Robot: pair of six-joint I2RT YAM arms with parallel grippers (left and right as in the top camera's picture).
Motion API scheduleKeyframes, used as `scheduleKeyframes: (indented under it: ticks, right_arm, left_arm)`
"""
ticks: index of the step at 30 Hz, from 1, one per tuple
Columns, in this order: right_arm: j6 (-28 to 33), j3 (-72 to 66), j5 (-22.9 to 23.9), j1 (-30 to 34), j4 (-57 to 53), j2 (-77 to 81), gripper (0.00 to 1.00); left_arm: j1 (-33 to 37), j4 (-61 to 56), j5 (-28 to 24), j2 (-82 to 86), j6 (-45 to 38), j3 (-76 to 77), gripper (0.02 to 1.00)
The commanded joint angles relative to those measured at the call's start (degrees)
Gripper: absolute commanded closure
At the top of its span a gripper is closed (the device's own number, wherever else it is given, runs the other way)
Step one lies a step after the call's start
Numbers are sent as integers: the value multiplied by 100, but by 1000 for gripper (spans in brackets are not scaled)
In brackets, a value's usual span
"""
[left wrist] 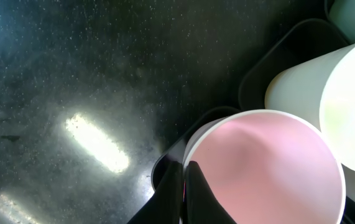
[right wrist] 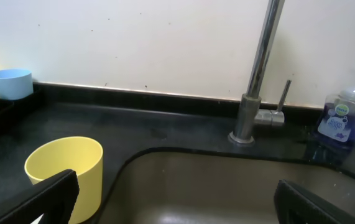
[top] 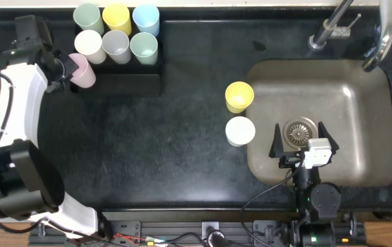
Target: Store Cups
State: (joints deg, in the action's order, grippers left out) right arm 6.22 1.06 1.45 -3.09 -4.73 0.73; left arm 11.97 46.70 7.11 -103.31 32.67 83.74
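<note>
A pink cup point(top: 82, 69) hangs tilted at the left end of the black cup rack point(top: 137, 82), with my left gripper point(top: 68, 68) shut on its rim. In the left wrist view the fingers point(left wrist: 193, 190) pinch the pink cup point(left wrist: 270, 168) beside a white cup point(left wrist: 295, 87) standing in the rack. A yellow cup point(top: 239, 96) and a white cup point(top: 240, 130) stand on the counter by the sink's left rim. My right gripper point(top: 300, 139) stays open over the sink drain, holding nothing; its view shows the yellow cup point(right wrist: 65, 168) close by.
The rack holds several upright cups, among them green point(top: 86, 16), yellow point(top: 117, 17) and blue point(top: 145, 18). The steel sink point(top: 360, 110) has a faucet point(top: 329, 29) behind it and a soap bottle point(right wrist: 342, 118) at the back right. Dark counter point(top: 168, 151) lies between rack and sink.
</note>
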Motion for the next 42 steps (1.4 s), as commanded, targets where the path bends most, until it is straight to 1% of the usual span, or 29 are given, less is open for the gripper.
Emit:
scheduleKeyframes:
  ticks: [1,11,16,25,26,27,33,38,42]
  right_arm:
    - [22,-79,-37,-22,26,-46,3]
    - [22,-79,-37,-22,26,-46,3]
    - [22,-79,-39,-22,26,-46,5]
    - [22,-79,-37,-22,26,-46,3]
    - [22,-79,-37,-22,26,-46,3]
    - [22,-79,-37,-22,26,-46,7]
    - [22,-79,-37,-22,26,-46,3]
    - [22,-79,-37,-22,26,-46,3]
    - [22,-79,-37,-22,26,-46,3]
  left_arm:
    - [-52,-46,11,-61,37,140,982]
    - [-151,-168,52,-262,39,136,982]
    - [-315,-212,175,-264,39,133,980]
    - [-411,-289,181,-264,63,133,982]
    - [-411,-271,181,-262,63,133,961]
    - [-411,-254,181,-262,63,133,886]
    - [-411,-166,181,-262,63,133,551]
    - [-411,-96,181,-262,61,133,404]
    - [-411,-28,114,-153,61,136,340]
